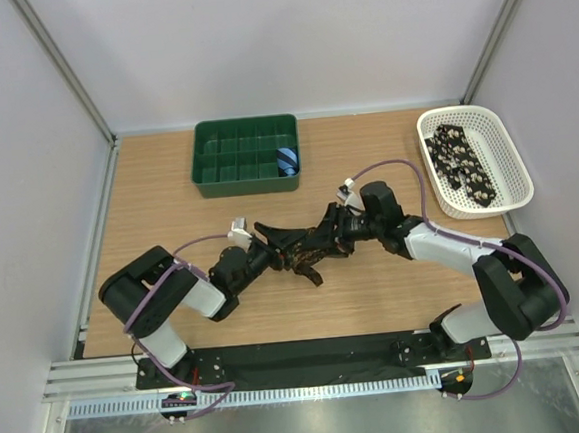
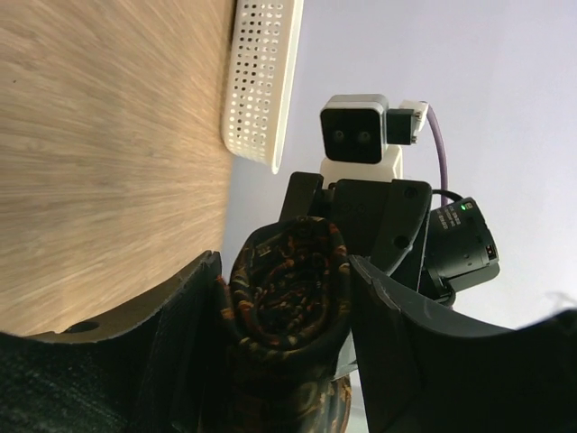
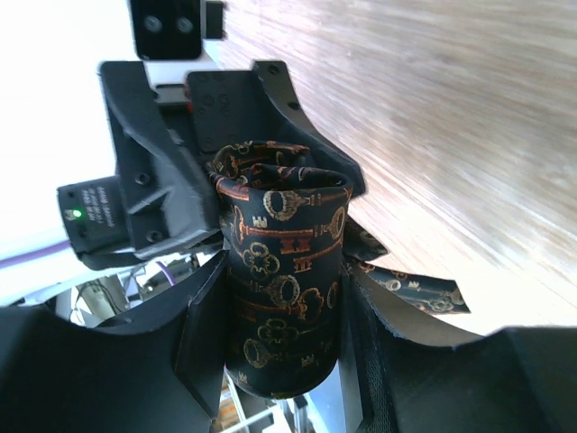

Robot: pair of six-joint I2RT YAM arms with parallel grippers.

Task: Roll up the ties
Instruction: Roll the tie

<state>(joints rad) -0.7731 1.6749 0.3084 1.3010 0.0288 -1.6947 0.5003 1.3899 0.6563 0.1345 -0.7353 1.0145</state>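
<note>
Near the middle of the table (image 1: pixel 159 217), the rolled brown tie (image 1: pixel 307 247) fills the gap between the left fingers (image 2: pixel 180 325) and the right fingers (image 3: pixel 203 334), both pairs pinching it from opposite sides, one loose end hanging free

Fixed high above and behind the two arm bases, looking steeply down from far off, taking in the whole table (image 1: pixel 396 288), green tray (image 1: pixel 249 187) and white basket (image 1: pixel 515 174). Mounted on the left wrist, turned sideways, looking low along the tabletop from right up against the rolled tie (image 2: pixel 288 293), facing the right wrist's camera (image 2: pixel 354 131). Mounted on the right wrist, likewise close and tilted, facing back the opposite way. Shared by all three: the rolled tie at mid-table. Shared by top and left wrist: the white basket.
</note>
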